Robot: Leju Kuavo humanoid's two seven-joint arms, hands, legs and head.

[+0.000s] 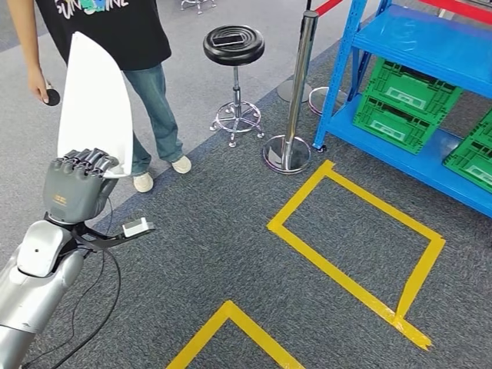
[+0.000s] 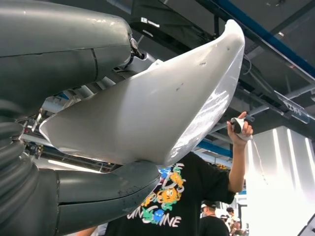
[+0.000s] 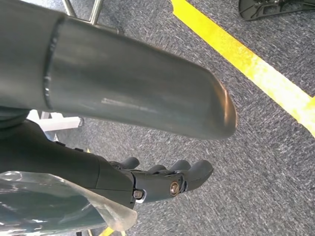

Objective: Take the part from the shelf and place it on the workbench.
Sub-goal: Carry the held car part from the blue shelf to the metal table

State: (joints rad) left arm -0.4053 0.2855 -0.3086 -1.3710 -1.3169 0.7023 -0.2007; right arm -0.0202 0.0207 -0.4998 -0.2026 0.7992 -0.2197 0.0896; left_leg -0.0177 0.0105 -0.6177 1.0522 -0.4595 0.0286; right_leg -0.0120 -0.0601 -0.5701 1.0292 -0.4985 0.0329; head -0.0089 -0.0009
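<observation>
My left hand (image 1: 78,182) is raised at the left of the head view and grips the lower end of a white curved part (image 1: 93,104), which stands upright above it. The left wrist view shows the same white part (image 2: 156,115) clamped between the thick thumb and the darker fingers (image 2: 93,196). My right hand (image 3: 159,182) hangs over the grey carpet with its fingers slightly curled and close together, holding nothing. A blue shelf (image 1: 417,46) with green crates (image 1: 394,111) stands at the right.
A person (image 1: 116,31) in a black shirt stands close behind the part, holding a small black object (image 1: 52,97). A black stool (image 1: 234,46) and a chrome post (image 1: 299,92) stand ahead. Yellow tape (image 1: 348,277) marks boxes on the carpet.
</observation>
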